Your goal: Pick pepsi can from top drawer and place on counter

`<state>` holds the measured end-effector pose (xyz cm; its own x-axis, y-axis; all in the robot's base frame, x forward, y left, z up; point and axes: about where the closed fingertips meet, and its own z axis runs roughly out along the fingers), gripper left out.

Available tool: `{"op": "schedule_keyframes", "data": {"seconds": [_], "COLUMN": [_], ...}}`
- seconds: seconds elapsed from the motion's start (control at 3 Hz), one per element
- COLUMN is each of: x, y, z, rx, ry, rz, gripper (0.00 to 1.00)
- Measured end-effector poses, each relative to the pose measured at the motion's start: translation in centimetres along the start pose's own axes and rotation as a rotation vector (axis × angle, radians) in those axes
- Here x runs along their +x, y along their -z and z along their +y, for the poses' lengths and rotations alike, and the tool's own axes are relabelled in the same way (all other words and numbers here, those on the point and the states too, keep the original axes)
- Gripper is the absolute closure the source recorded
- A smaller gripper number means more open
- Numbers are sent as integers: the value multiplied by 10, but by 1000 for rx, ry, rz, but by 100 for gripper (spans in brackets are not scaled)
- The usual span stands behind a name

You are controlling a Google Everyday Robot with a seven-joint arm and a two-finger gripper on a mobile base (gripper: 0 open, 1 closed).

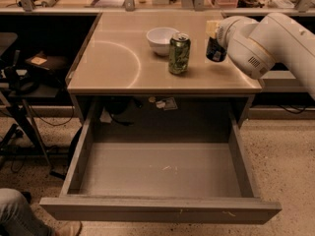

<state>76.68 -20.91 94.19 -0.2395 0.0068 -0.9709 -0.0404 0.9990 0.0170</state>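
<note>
The pepsi can, small and dark blue, is over the right side of the counter, slightly tilted. My gripper comes in from the right on the white arm and is shut on the can; the arm hides most of the fingers. I cannot tell whether the can's base touches the counter. Below the counter, the top drawer is pulled fully out, and its scuffed bottom shows inside, with a black cable and small pale items at the back.
A green can stands just left of the pepsi can, with a white bowl behind it. Dark equipment and cables stand at the left. A person's knee is at the bottom left corner.
</note>
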Motion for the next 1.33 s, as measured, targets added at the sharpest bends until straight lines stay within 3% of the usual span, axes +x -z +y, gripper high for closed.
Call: {"op": "schedule_keyframes", "data": {"seconds": [0.33,0.67,1.0,1.33], "x": [31,34,34,34], "y": [-17,-19,-19,-19], "z": [-26,-26,-26,-26], "rx": [32,32,32,32], "ry": [-12,-12,-12,-12], "rz": [20,22,22,22], "gripper": [100,100,82,58]}}
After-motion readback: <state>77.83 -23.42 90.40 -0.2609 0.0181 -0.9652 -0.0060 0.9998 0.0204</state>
